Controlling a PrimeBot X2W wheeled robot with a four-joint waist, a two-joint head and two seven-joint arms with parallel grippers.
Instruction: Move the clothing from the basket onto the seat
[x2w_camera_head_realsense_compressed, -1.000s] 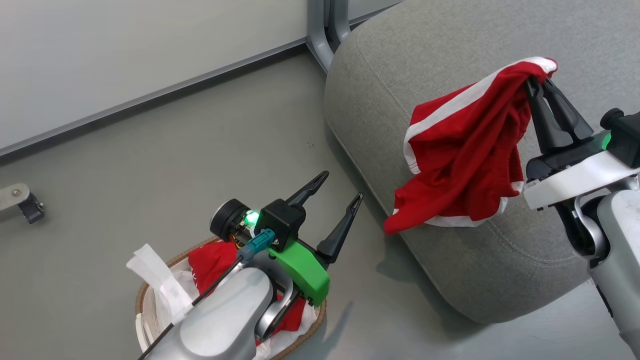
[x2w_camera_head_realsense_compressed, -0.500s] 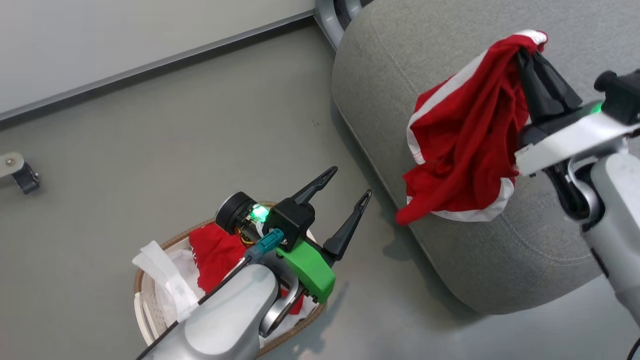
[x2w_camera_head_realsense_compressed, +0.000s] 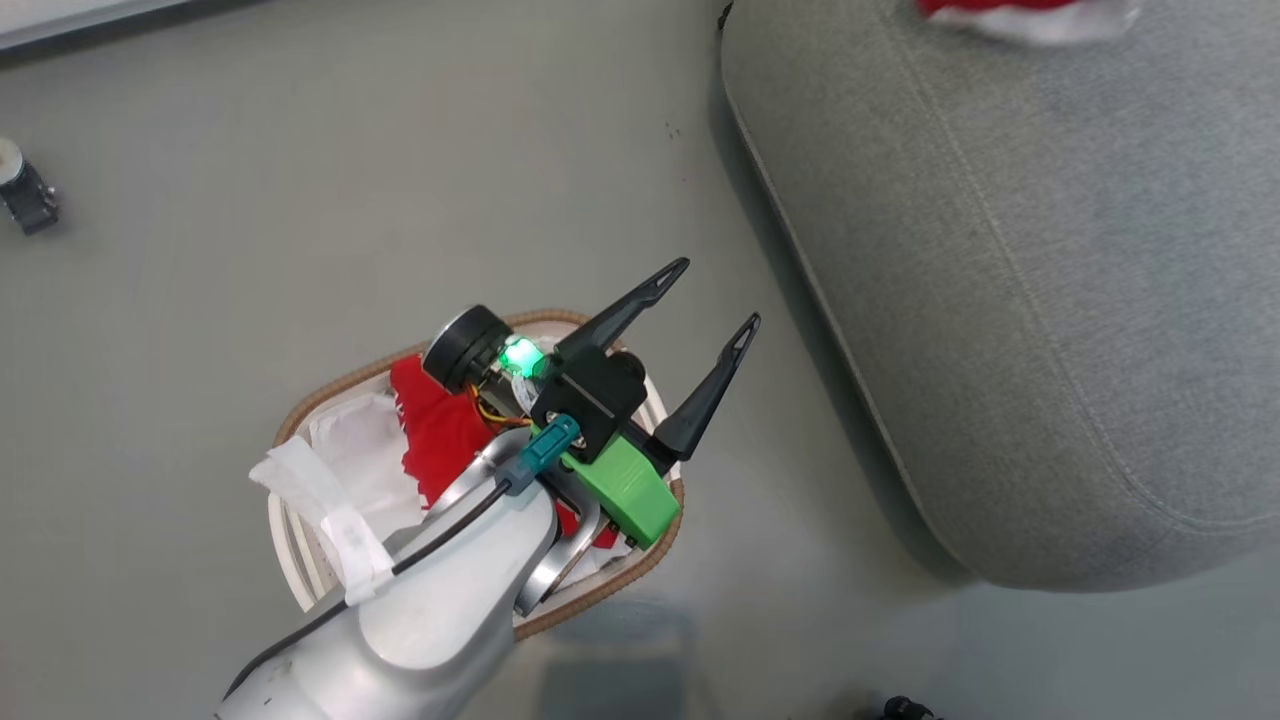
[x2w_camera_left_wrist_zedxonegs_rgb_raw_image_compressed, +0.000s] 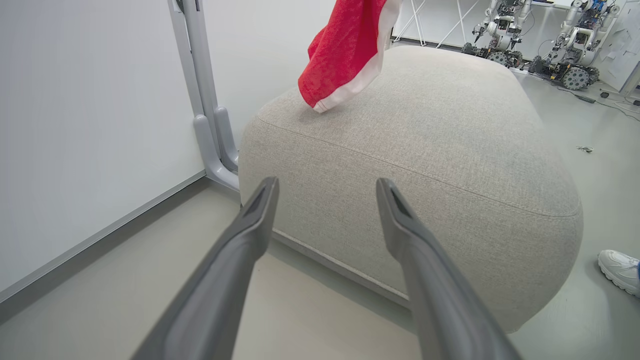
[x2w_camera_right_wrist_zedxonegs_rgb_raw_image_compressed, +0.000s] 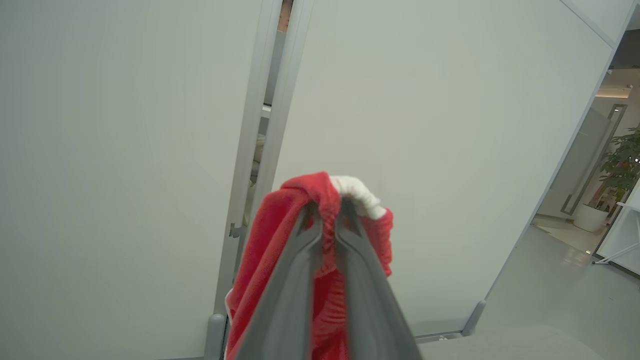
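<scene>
Since a moment ago the head camera has tipped down, so the whole picture has slid. The red shorts and the arm that holds them have gone up toward the top edge, and the left arm has hardly changed.

On the left, the basket sits on the grey floor. A red garment and a white garment lie inside it. The left gripper hangs over the basket's right side. Its two fingers are spread wide apart with nothing between them, and they point at the seat. The clothes in the basket lie below and behind its fingers, not touching them.

In the left wrist view, the big grey seat is just past the left gripper. The red shorts hang down above the seat's far left part. Their low corner comes close to the seat top, but I cannot tell if it touches. A shoe shows on the floor at the far right.

In the right wrist view, the right gripper is squeezed tight on the red shorts. The cloth bunches over its tips and hangs down on the left, in front of a pale wall.
</scene>
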